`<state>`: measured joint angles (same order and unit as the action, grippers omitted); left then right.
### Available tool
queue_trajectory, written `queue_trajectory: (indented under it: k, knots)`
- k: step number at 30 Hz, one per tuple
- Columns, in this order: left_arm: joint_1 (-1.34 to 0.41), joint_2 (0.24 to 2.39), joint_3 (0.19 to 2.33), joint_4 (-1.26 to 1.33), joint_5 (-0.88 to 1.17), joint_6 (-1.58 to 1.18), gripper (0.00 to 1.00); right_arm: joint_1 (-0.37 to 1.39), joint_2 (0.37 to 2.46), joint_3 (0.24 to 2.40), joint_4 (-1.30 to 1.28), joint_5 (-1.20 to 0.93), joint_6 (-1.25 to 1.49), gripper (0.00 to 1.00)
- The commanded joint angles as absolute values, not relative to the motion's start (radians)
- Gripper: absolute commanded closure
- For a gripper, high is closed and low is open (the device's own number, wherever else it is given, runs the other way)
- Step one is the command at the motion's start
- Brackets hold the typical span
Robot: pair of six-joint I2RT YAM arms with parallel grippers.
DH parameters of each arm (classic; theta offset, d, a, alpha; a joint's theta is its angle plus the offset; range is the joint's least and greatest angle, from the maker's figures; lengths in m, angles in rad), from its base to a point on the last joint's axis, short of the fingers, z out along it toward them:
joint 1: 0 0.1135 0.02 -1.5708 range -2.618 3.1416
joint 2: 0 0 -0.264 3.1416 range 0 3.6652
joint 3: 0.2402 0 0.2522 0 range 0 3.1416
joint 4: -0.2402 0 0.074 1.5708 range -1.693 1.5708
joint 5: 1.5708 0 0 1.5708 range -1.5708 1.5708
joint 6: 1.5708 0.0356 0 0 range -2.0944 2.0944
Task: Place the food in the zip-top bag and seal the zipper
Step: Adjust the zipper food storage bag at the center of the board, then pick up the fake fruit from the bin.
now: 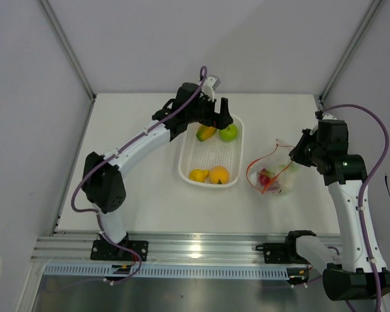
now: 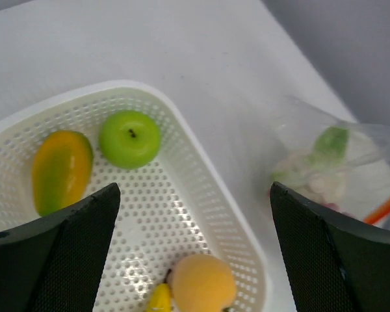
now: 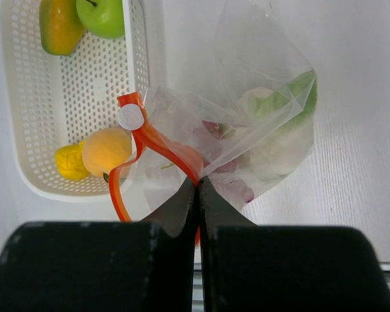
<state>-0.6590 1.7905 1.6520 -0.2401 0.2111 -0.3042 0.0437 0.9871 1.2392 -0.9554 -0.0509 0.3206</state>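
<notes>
The white basket (image 1: 234, 175) holds a green apple (image 1: 228, 132), a mango (image 1: 205, 133), an orange fruit (image 1: 219, 174) and a yellow fruit (image 1: 198, 175). My left gripper (image 1: 225, 120) hovers open over the basket's far end; in its view the apple (image 2: 129, 138) and mango (image 2: 61, 170) lie ahead of the fingers. The clear zip-top bag (image 1: 276, 172) stands right of the basket with cauliflower (image 3: 273, 123) and red grapes (image 3: 218, 153) inside. My right gripper (image 3: 198, 185) is shut on the bag's mouth at the orange-red zipper (image 3: 157, 144), which hangs open in a loop.
The basket (image 3: 26, 97) lies just left of the bag. A white slider tab (image 3: 130, 117) sits on the zipper strip. Grey walls close in the table at back and sides; a metal rail (image 1: 195, 244) runs along the near edge.
</notes>
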Motion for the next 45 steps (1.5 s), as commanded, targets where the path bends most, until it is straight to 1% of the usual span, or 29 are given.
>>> queue_trajectory:
  k: [1, 3, 4, 5, 6, 7, 8, 11, 17, 21, 27, 31, 35, 41, 45]
  knots:
    - [-0.635, 1.857, 1.713, -0.317, 0.224, -0.140, 0.03, 0.041, 0.994, 1.244, -0.893, -0.067, 0.319, 1.00]
    - [-0.612, 1.919, 1.788, -0.360, 0.259, -0.094, 0.05, 0.041, 1.002, 1.244, -0.893, -0.068, 0.318, 1.00]
    - [-0.603, 1.948, 1.822, -0.441, 0.317, -0.053, 0.05, 0.041, 1.003, 1.244, -0.891, -0.066, 0.313, 1.00]
    - [-0.589, 1.982, 1.933, -0.490, 0.342, -0.025, 0.09, 0.040, 1.003, 1.243, -0.890, -0.064, 0.311, 1.00]
    - [-0.588, 2.044, 1.968, -0.538, 0.356, -0.003, 0.09, 0.040, 1.005, 1.241, -0.887, -0.061, 0.310, 1.00]
    - [-0.584, 2.074, 1.995, -0.578, 0.359, 0.061, 0.09, 0.040, 1.006, 1.239, -0.885, -0.061, 0.310, 1.00]
    - [-0.584, 2.100, 2.078, -0.648, 0.350, 0.090, 0.09, 0.041, 1.009, 1.233, -0.881, -0.063, 0.307, 1.00]
    - [-0.583, 2.180, 2.137, -0.719, 0.289, 0.159, 0.09, 0.040, 1.015, 1.223, -0.868, -0.069, 0.310, 1.00]
    - [-0.555, 2.218, 2.118, -0.693, 0.157, 0.186, 0.08, 0.041, 1.028, 1.201, -0.854, -0.077, 0.305, 1.00]
    - [-0.551, 2.238, 2.123, -0.683, 0.108, 0.205, 0.09, 0.043, 1.029, 1.190, -0.844, -0.089, 0.310, 1.00]
    - [-0.549, 2.284, 2.151, -0.669, 0.072, 0.248, 0.10, 0.044, 1.029, 1.172, -0.833, -0.100, 0.313, 1.00]
    - [-0.551, 2.336, 2.220, -0.713, 0.023, 0.304, 0.12, 0.044, 1.022, 1.161, -0.830, -0.097, 0.308, 1.00]
    - [-0.551, 2.371, 2.266, -0.742, 0.043, 0.357, 0.12, 0.046, 1.026, 1.146, -0.821, -0.106, 0.308, 1.00]
    - [-0.560, 2.401, 2.269, -0.756, 0.035, 0.385, 0.11, 0.048, 1.031, 1.135, -0.805, -0.112, 0.308, 1.00]
    - [-0.577, 2.424, 2.273, -0.752, 0.037, 0.408, 0.09, 0.051, 1.034, 1.126, -0.798, -0.117, 0.311, 1.00]
